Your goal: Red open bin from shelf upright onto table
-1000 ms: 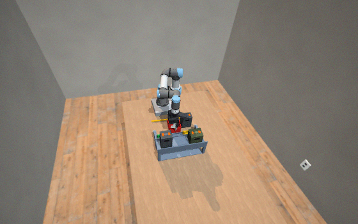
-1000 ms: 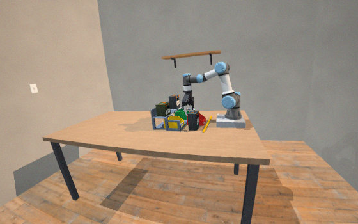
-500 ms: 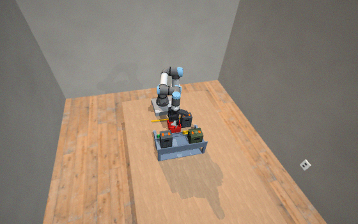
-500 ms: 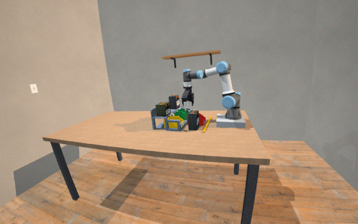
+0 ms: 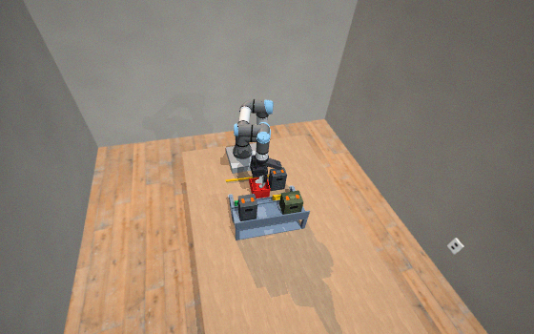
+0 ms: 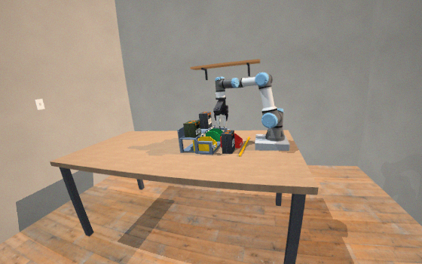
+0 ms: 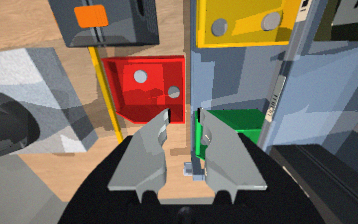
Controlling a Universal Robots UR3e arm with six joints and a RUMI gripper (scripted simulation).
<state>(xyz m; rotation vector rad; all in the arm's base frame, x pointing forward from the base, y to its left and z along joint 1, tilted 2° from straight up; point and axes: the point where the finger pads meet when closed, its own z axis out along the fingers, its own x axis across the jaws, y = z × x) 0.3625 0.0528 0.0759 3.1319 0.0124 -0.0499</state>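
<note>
The red open bin (image 5: 259,193) (image 6: 237,140) (image 7: 152,82) stands upright on the table, off the shelf and close along its side. Two grey round parts show inside it, one disc (image 7: 140,76) and another disc (image 7: 174,92). The blue-grey shelf (image 5: 276,221) (image 7: 230,85) holds a yellow bin (image 5: 277,198) (image 6: 203,146) (image 7: 245,22) and a green bin (image 6: 214,134) (image 7: 234,119). My gripper (image 5: 261,184) (image 6: 221,127) (image 7: 183,109) is partly open, with nothing between its fingertips. It is above the bin's side nearest the shelf, near one corner.
A yellow rod (image 5: 235,179) (image 6: 245,146) (image 7: 104,90) lies between the red bin and the robot base. A dark case (image 5: 277,179) (image 6: 228,143) (image 7: 120,25) stands close beside the bin. Another dark case (image 5: 247,210) (image 6: 205,121) and a green case (image 5: 292,204) (image 6: 191,130) stand on the shelf.
</note>
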